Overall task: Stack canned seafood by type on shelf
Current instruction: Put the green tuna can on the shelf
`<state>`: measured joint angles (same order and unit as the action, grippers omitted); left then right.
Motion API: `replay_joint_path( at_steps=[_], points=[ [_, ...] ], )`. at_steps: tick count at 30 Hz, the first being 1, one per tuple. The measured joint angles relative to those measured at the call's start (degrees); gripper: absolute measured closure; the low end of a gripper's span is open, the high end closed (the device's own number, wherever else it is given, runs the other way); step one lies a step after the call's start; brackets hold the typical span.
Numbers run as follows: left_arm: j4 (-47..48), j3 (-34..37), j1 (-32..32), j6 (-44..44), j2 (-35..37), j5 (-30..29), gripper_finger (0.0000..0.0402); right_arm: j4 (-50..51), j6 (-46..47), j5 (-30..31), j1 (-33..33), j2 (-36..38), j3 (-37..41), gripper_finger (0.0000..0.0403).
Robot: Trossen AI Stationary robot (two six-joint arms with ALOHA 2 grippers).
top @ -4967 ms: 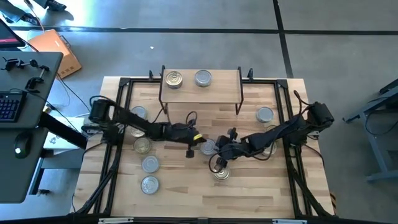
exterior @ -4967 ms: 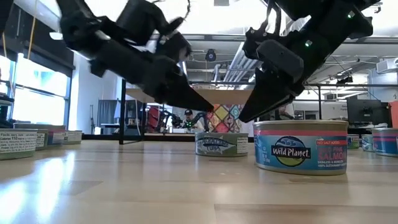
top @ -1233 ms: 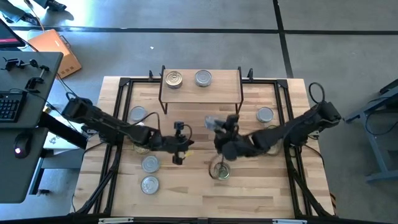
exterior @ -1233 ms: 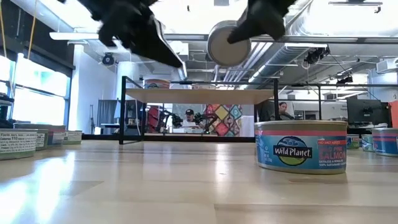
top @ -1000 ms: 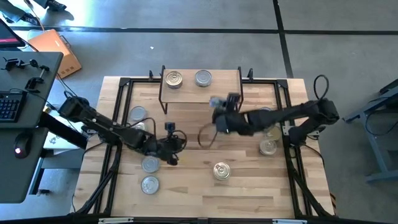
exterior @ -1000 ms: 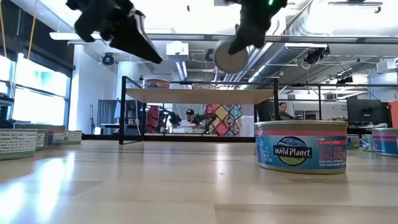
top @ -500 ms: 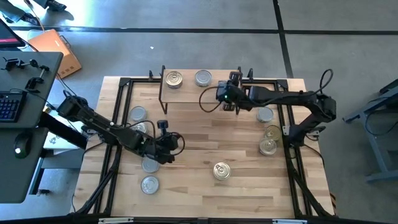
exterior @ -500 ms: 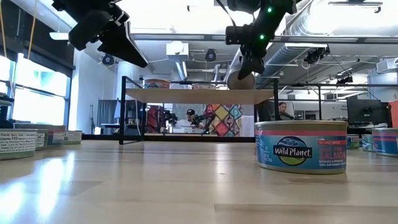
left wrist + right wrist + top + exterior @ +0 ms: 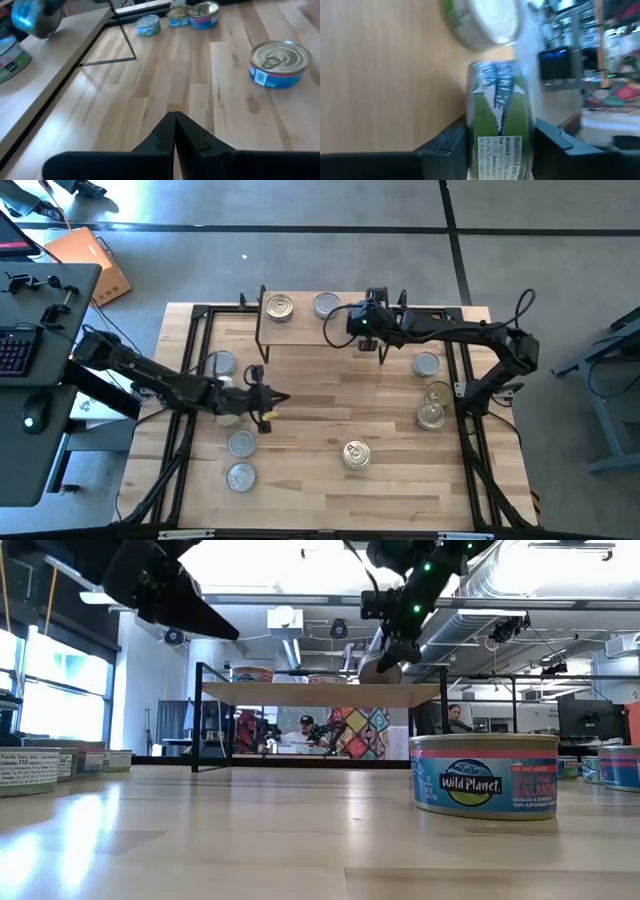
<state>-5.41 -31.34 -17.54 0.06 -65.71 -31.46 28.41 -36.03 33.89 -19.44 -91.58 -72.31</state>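
Note:
My right gripper (image 9: 357, 326) is over the right half of the shelf (image 9: 300, 323), shut on a green-labelled can (image 9: 499, 125). In the low view that can (image 9: 378, 665) hangs tilted just above the shelf top (image 9: 300, 693). Two more cans (image 9: 279, 307) (image 9: 326, 305) stand on the shelf. My left gripper (image 9: 272, 402) hovers shut and holding nothing over the table's left middle; in its wrist view the fingers (image 9: 175, 131) meet in a point. A blue-labelled can (image 9: 279, 62) stands on the table ahead of it. My right gripper pinches the green-labelled can between its two fingers (image 9: 445, 142), which lie on the can's two flat faces (image 9: 471, 145). The fingers slant down from the table's right side. The can is turned on edge, tilted, and I cannot tell whether it touches the shelf top.
Loose cans stand on the table: at the left (image 9: 222, 363) (image 9: 241, 443) (image 9: 240, 476), one at the near middle (image 9: 355, 454), and at the right (image 9: 426, 364) (image 9: 437, 392) (image 9: 432, 416). Black frame rails (image 9: 190, 380) run along the table's sides.
My right gripper has carried the can from the table's middle toward the far edge, to above the shelf's right half, turning as it went. My left gripper, still shut, has drawn back toward the table's left edge.

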Motion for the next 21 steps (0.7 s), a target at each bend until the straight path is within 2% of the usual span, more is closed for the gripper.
replay_joint_path(
  at_steps=[8, 16, 21],
  points=[
    [-1.41, 3.81, 1.09, -1.47, 3.19, 0.93, 0.0401, 0.53, -2.2, 0.45, -0.03, -1.81, 0.05, 0.0235],
    [-1.35, 4.31, 1.07, -1.97, 3.15, 0.93, 0.0401, 7.61, -1.4, -0.35, 0.09, -1.63, -2.6, 0.023],
    [-1.36, 4.31, 1.03, -2.22, 3.15, 0.93, 0.0401, 10.79, -1.26, -3.16, 0.07, -1.65, -3.98, 0.0204]
  ],
)
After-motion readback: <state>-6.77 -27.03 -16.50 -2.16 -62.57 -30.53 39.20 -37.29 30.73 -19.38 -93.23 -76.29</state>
